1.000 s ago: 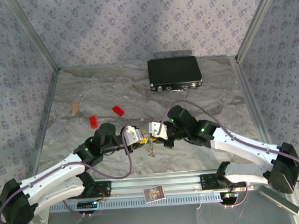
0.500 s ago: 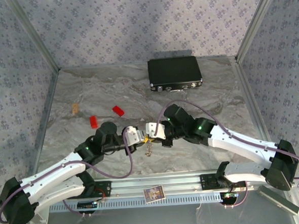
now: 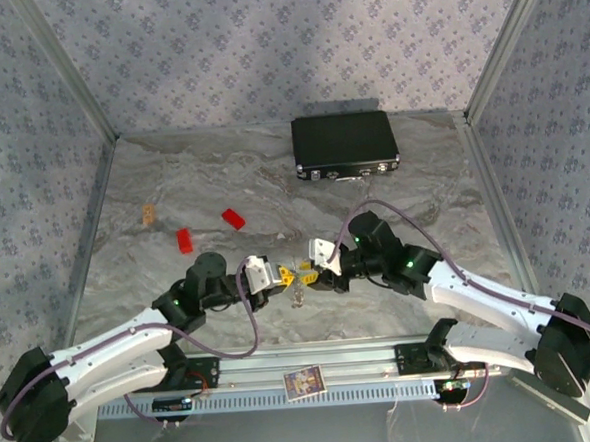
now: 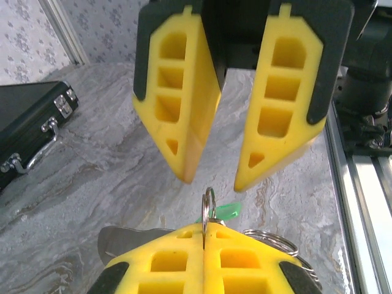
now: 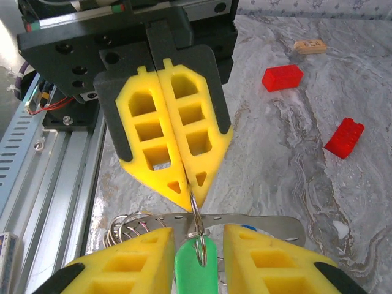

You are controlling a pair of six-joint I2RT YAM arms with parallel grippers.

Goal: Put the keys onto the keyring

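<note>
My left gripper (image 3: pixel 283 278) is shut on a small silver split ring (image 4: pixel 209 205), held edge-on at its tip (image 4: pixel 205 229). A green-headed key (image 5: pixel 196 266) hangs from that ring. My right gripper (image 5: pixel 197 231) faces the left one tip to tip and is open, its fingers either side of the green key without pressing it. From the left wrist it appears as two spread yellow fingers (image 4: pixel 187 122). Behind the key, the keyring shows as a flat silvery strip with holes (image 5: pixel 263 220) and a bunch of thin wire rings (image 5: pixel 125 226). A sliver of blue (image 5: pixel 247 227) peeks over the right finger.
A black case (image 3: pixel 346 146) lies at the back of the marble table (image 3: pixel 424 203). Two red blocks (image 3: pixel 234 219) (image 3: pixel 184 240) and a small tan piece (image 3: pixel 150 213) lie to the left. The aluminium rail (image 3: pixel 364 360) runs along the near edge.
My left gripper closed on the small ring. My right gripper, shut a second ago, has opened and drawn back slightly to the right.
</note>
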